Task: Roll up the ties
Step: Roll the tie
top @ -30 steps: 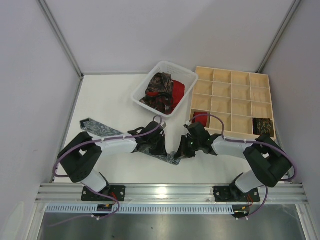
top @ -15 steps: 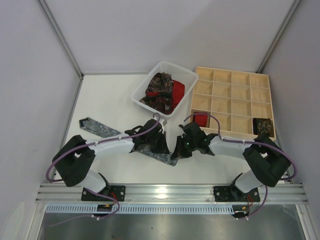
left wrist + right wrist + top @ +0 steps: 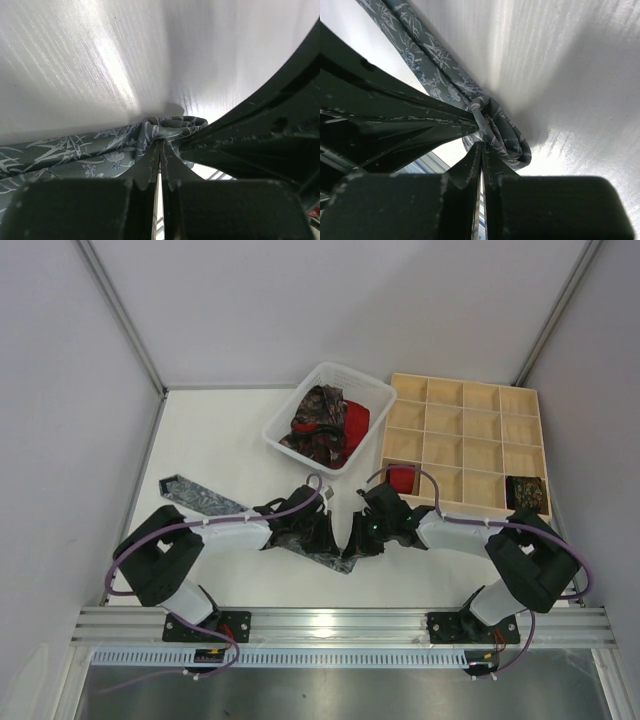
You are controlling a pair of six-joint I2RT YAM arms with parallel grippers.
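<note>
Right gripper [image 3: 358, 540] has slid in against left gripper [image 3: 318, 532]. Both are pinched tight on the grey tie [image 3: 212, 500], front-centre on the table [image 3: 220, 440]. Its end is curled about 1 turn, so rolling has barely begun.

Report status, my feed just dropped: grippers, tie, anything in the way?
Grippers: left gripper and right gripper both shut on the grey tie at its coiled end. Roll barely begun, rest lies flat. Behind them the basket and tray, not in the way.

5 ties [image 3: 200, 495], 1 basket [image 3: 295, 400], 1 tray [image 3: 440, 420].
</note>
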